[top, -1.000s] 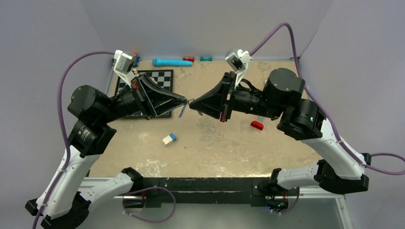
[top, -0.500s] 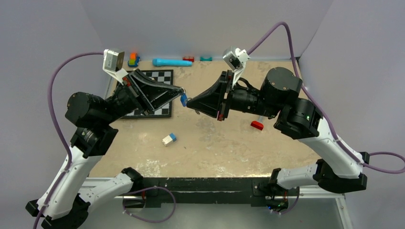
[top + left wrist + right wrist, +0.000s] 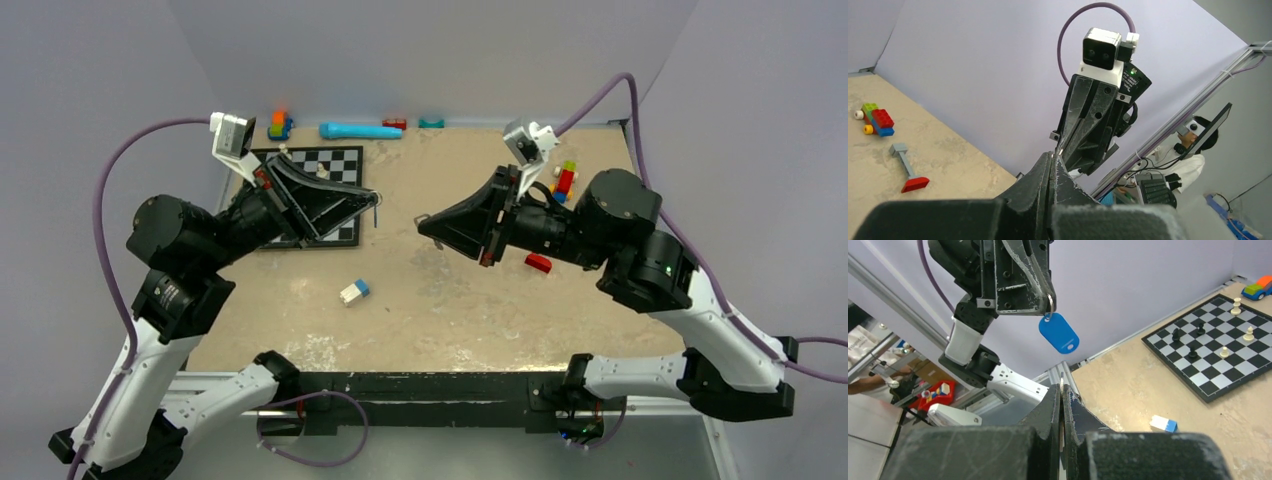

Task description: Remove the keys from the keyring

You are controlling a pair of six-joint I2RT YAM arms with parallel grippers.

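Keyring, blue key tag hanging long-axis down, is being pinched by left gripper, above and ahead of pressed-together right gripper.

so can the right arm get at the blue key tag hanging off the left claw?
Probably yes. Blue key tag dangles in open air from the keyring in the left claw, facing the right claw, nothing between. That claw is shut; it must open first.

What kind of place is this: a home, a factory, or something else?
Probably a robotics laboratory. The table is closed in by plain lilac walls, a person is at a monitor just outside it, and the items laid out look like practice props: a chessboard and toy bricks.
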